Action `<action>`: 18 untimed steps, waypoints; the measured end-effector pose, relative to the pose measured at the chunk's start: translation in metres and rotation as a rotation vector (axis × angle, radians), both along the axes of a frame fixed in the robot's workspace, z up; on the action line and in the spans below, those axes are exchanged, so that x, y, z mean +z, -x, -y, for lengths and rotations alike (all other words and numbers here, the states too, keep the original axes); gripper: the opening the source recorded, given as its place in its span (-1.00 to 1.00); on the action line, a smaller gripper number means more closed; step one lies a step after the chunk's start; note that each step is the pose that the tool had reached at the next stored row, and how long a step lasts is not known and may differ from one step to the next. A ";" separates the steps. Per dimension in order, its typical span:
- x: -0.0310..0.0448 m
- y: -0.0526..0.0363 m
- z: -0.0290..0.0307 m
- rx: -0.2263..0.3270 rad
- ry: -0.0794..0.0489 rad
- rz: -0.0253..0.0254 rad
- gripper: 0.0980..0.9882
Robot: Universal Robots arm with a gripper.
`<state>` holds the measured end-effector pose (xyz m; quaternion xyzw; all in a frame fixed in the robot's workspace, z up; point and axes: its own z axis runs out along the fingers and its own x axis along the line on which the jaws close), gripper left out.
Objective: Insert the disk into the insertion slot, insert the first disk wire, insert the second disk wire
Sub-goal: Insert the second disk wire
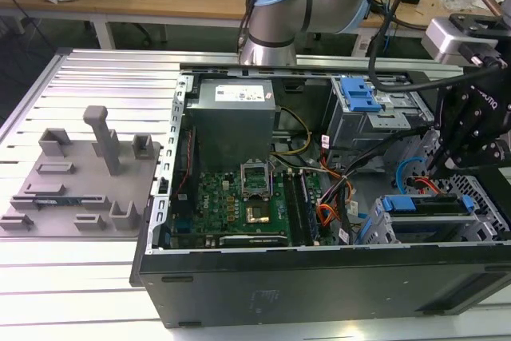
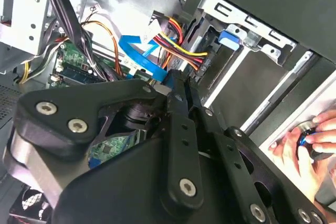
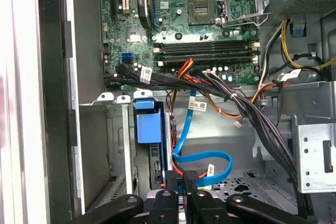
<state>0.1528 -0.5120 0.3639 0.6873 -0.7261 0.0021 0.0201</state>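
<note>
Fingers (image 3: 182,195) closed on second disk wire (image 3: 202,157); disk (image 1: 431,204) in insertion slot (image 1: 382,231).

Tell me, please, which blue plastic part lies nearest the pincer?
The disk's blue carrier, right below the pincer in the exterior view; the blue latch sits on the farther cage.

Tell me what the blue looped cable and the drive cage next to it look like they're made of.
The second disk wire looks like a flat plastic-jacketed cable: glossy, bright blue, bending in a smooth loop. The insertion slot looks like bare sheet metal: dull grey, thin folded edges and tabs, punched holes in the floor nearby.
</note>
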 end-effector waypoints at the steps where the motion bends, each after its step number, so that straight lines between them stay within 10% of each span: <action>1: 0.0000 0.0003 0.0009 0.000 0.000 0.0000 -0.86; 6: -0.0005 0.0057 0.0138 0.000 0.000 0.0041 -0.86; 18: -0.0031 0.0050 0.0140 0.010 0.000 0.0041 -0.86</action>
